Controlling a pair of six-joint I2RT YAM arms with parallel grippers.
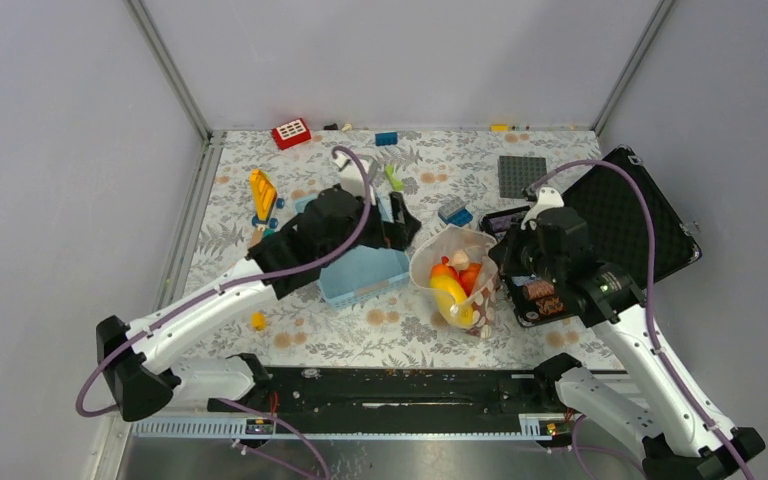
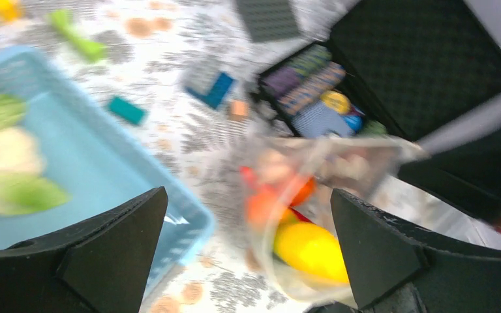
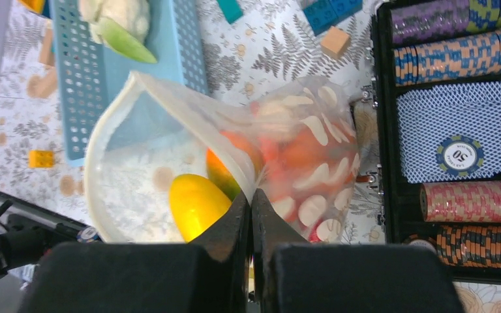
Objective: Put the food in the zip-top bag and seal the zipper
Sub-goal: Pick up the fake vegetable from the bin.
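Floral-print bench (image 1: 400,330) carries the zip-top bag (image 3: 300,150) just right of the blue basket (image 1: 360,275), its seemingly limp, slippery film best pinched at the rim, where the right end effector (image 3: 251,202) clamps it, while the left end effector (image 2: 244,215) gapes empty beside the basket.

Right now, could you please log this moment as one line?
right gripper: shut on zip-top bag | left gripper: open | zipper: unsealed | cauliflower: in blue basket

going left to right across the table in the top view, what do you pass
small yellow block → light-blue basket → zip-top bag → open black case
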